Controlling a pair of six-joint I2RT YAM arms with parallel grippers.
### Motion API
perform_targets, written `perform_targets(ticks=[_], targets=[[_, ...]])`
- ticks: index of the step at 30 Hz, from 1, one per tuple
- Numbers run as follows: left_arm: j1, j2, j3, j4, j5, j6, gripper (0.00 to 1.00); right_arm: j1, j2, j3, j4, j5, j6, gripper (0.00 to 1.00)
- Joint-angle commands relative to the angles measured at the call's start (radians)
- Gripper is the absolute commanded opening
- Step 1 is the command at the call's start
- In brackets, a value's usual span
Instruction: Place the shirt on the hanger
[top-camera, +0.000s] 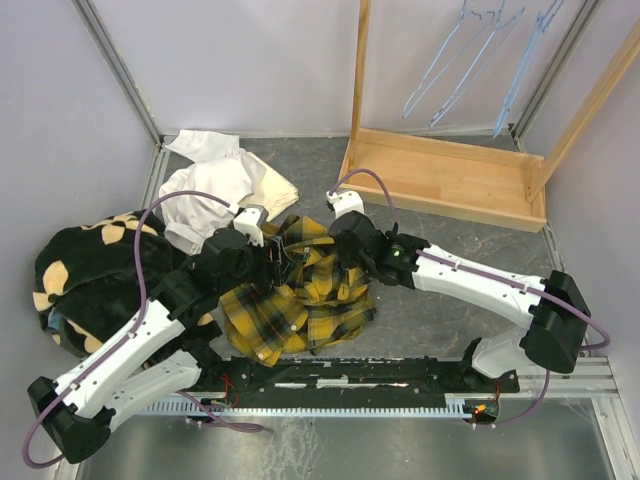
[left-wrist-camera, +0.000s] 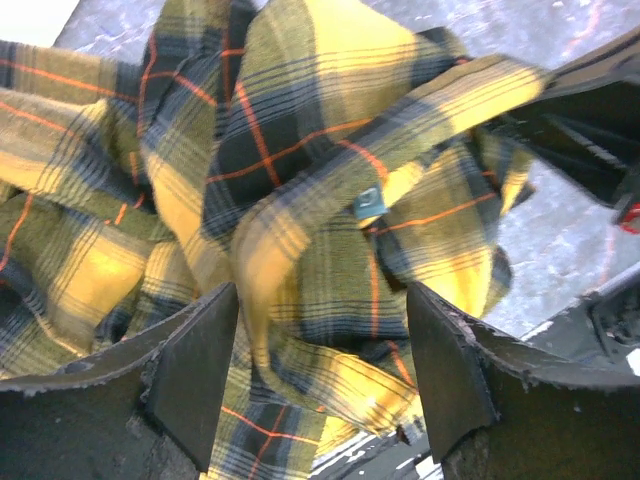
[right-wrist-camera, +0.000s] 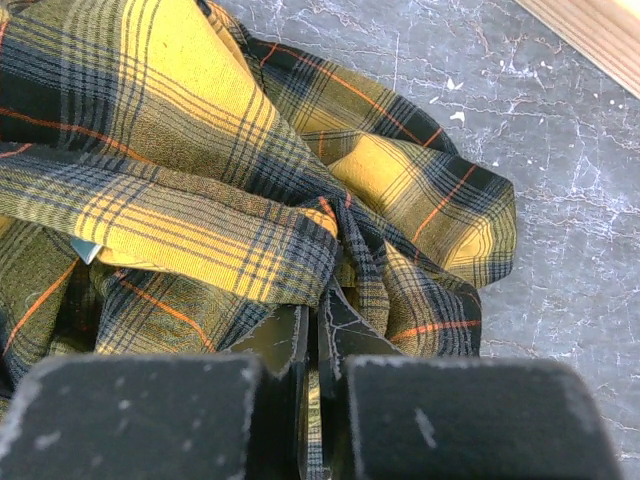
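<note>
Plaid shirt (top-camera: 300, 295) lies crumpled on the grey bench (top-camera: 450, 310) between my arms; right claw (right-wrist-camera: 318, 335) clamped together on a fold of it; left claw (left-wrist-camera: 318, 335) spread apart over the cloth; light-blue wire hangers (top-camera: 425, 75) hang from the wooden rack (top-camera: 450, 170), close together.

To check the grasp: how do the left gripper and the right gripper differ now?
The left gripper is open; the right gripper is shut. The left gripper only straddles folds of the shirt; the right gripper pinches a fold. Both are down at the shirt.
</note>
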Motion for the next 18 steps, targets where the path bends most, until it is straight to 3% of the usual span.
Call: perform_targets(ticks=[1,7,12,16,18], targets=[[0.005,0.036,0.032,-0.053,-0.102,-0.018,0.72,-0.025,0.001,0.046,0.001,-0.061,0.012,0.02],[0.005,0.071,0.052,-0.09,-0.145,-0.039,0.68,-0.038,-0.007,0.044,-0.005,-0.062,0.022,0.02],[0.005,0.111,0.032,-0.031,-0.05,-0.039,0.42,-0.039,-0.013,0.042,0.011,-0.094,0.019,0.06],[0.005,0.138,0.034,-0.002,-0.056,-0.056,0.08,-0.04,-0.036,0.031,-0.01,-0.097,0.015,0.2],[0.005,0.15,0.047,-0.002,-0.074,-0.058,0.03,-0.039,-0.061,0.011,-0.025,-0.085,0.014,0.27]])
